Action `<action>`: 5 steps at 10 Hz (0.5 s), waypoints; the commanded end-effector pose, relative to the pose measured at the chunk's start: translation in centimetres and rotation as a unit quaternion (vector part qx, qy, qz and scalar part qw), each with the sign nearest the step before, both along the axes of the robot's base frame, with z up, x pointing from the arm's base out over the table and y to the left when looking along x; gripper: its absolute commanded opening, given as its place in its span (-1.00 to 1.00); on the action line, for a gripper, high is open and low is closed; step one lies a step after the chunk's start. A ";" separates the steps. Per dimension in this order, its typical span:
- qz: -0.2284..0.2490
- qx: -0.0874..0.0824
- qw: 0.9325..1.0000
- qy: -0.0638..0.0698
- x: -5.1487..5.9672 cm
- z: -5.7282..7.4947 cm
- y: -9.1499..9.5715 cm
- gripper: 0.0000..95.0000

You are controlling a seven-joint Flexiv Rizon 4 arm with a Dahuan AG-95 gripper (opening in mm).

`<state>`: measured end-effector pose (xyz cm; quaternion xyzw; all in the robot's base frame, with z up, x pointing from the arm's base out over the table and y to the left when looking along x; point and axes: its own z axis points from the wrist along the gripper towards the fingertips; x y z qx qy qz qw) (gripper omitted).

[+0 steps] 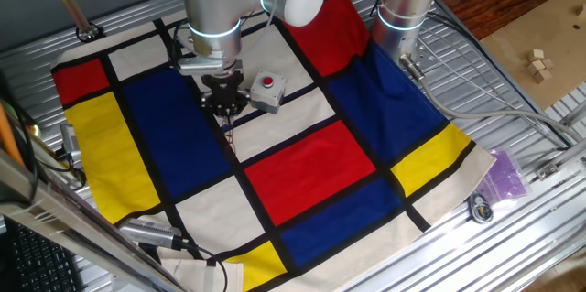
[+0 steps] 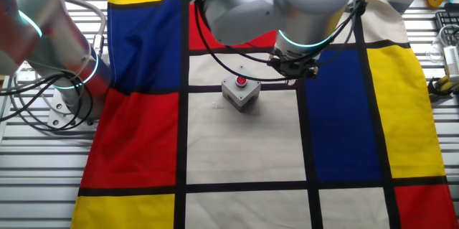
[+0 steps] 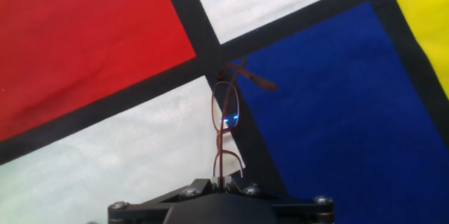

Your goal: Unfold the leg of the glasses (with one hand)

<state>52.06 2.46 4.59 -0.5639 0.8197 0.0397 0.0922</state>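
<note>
glasses (image 3: 226,122) hang in front of the hand cam, gripped at their near end by the gripper (image 3: 219,182) — fingers pressed together on the thin frame wire, only the housing top shows at the bottom edge. one oval lens sits upright above the grip w/ a small blue glint in it. past the lens, at the far end of the frame, the leg (image 3: 249,76) sticks out to the right at an angle, blurry, dark brownish; can't tell how far it's swung from the frame.

behind the glasses lies the cloth (image 3: 84,34): red panel at left, white below and above, blue at right, a yellow corner far right, black bands between. glasses appear over the black crossing where white, red and blue meet; can't tell if the far tip touches the cloth.

in one fixed view the gripper (image 1: 224,109) points down over the cloth's white/blue border, a faint thin wire of the glasses (image 1: 229,135) below it. just beside it, to its right, sits the box (image 1: 266,91) — grey w/ red button. in the other fixed view the arm (image 2: 287,6) hides the gripper; the box (image 2: 240,90) is on a white panel.
</note>
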 end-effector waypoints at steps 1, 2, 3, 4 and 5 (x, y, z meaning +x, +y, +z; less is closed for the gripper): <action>0.000 0.015 1.000 -0.004 0.2 0.2 0.2 -1.00; 0.004 0.013 1.000 -0.005 0.5 0.4 0.4 -1.00; 0.007 0.013 1.000 -0.006 0.7 0.5 0.4 -1.00; 0.009 0.012 1.000 -0.006 0.9 0.6 0.4 -1.00; 0.014 0.010 1.000 -0.006 1.2 0.9 0.3 -1.00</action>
